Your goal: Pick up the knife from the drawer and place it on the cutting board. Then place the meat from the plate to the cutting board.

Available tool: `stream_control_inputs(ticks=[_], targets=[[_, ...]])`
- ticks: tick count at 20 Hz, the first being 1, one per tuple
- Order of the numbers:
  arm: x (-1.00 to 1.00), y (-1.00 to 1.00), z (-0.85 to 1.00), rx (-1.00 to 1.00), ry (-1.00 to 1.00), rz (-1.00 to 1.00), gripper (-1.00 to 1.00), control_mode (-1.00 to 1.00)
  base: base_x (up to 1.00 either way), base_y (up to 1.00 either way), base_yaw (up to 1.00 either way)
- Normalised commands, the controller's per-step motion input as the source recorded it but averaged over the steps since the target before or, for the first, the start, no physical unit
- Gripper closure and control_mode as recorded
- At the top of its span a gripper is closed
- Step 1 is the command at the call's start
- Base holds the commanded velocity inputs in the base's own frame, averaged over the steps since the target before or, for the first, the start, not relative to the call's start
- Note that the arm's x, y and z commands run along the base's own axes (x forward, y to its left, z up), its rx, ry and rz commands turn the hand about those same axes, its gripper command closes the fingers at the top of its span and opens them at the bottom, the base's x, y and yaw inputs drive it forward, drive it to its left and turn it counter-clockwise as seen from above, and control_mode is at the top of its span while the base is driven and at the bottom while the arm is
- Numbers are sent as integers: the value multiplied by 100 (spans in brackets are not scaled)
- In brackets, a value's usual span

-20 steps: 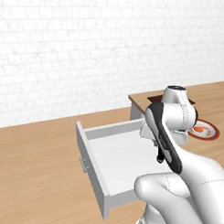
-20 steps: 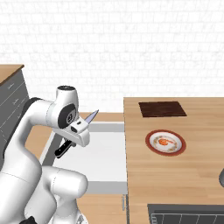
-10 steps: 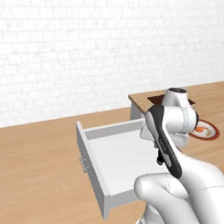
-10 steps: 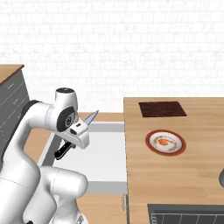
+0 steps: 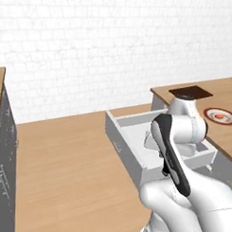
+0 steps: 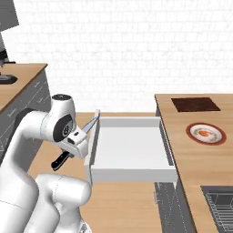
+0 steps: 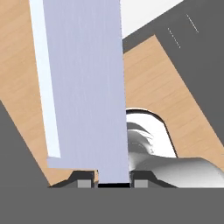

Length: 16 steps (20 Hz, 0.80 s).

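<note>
My gripper [image 6: 75, 143] is shut on the knife [image 6: 89, 127] and holds it in the air just left of the open white drawer [image 6: 129, 148], blade tip pointing up and toward the drawer, black handle hanging down to the lower left. In the hand view the broad silver blade [image 7: 83, 87] rises between the two fingertips [image 7: 85, 183]. The dark reddish-brown cutting board [image 6: 195, 104] [image 5: 190, 92] lies at the back of the wooden counter. In front of it stands the red-rimmed plate [image 6: 205, 133] [image 5: 221, 116] with the small orange meat [image 6: 203, 133] on it.
A grey sink basin [image 6: 220, 202] is set into the counter's near right end. Dark grey cabinets [image 5: 3, 171] under another wooden counter [image 6: 20, 82] stand to the left. Wooden floor [image 5: 68, 173] spreads in front of the open drawer [image 5: 136, 133].
The whole picture has shifted in both base views, so the base has driven; drawer and counter now sit further right. The knife stays in the gripper in the same pose.
</note>
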Motion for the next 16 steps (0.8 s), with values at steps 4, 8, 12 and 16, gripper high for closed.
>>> stream_control_inputs(ticks=[4, 8, 12, 16], targets=[[0, 0, 0, 0, 0, 0, 100, 100, -6, 100, 2], [0, 0, 0, 0, 0, 0, 100, 100, 22, 74, 8], [0, 0, 0, 0, 0, 0, 100, 100, 52, 45, 8], [0, 0, 0, 0, 0, 0, 100, 100, 71, 7, 1]])
